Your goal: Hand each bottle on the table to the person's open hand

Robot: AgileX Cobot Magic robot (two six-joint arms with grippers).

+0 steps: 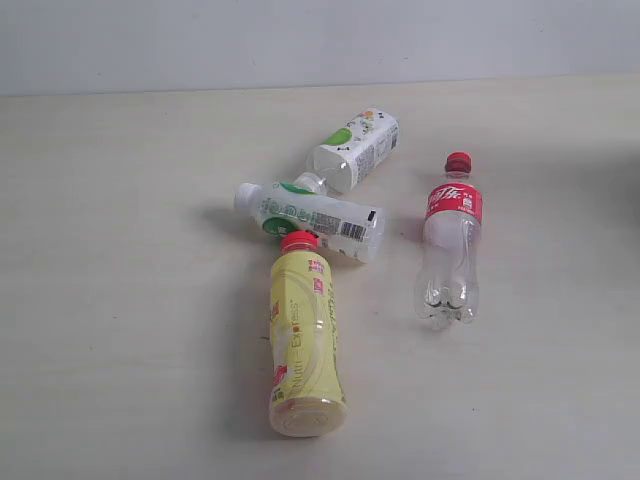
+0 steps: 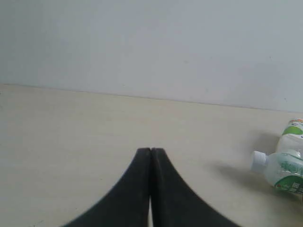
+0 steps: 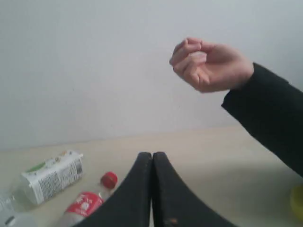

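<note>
Several bottles lie on the pale table (image 1: 120, 300). A yellow bottle (image 1: 303, 335) with a red cap lies nearest the front. A white-and-green bottle (image 1: 315, 218) lies crosswise at its cap, and another white-and-green one (image 1: 358, 149) lies behind. A clear cola bottle (image 1: 451, 245) with a red label lies to the right. The exterior view shows neither gripper. My left gripper (image 2: 151, 152) is shut and empty, well away from a white-and-green bottle (image 2: 282, 169). My right gripper (image 3: 152, 155) is shut and empty high above the table, away from the cola bottle (image 3: 87, 203). The person's hand (image 3: 208, 65), fingers curled, hovers above the table.
A plain pale wall (image 1: 320, 40) runs behind the table. A black sleeve (image 3: 270, 118) reaches in from one side of the right wrist view. Something yellow (image 3: 298, 202) shows at that view's edge.
</note>
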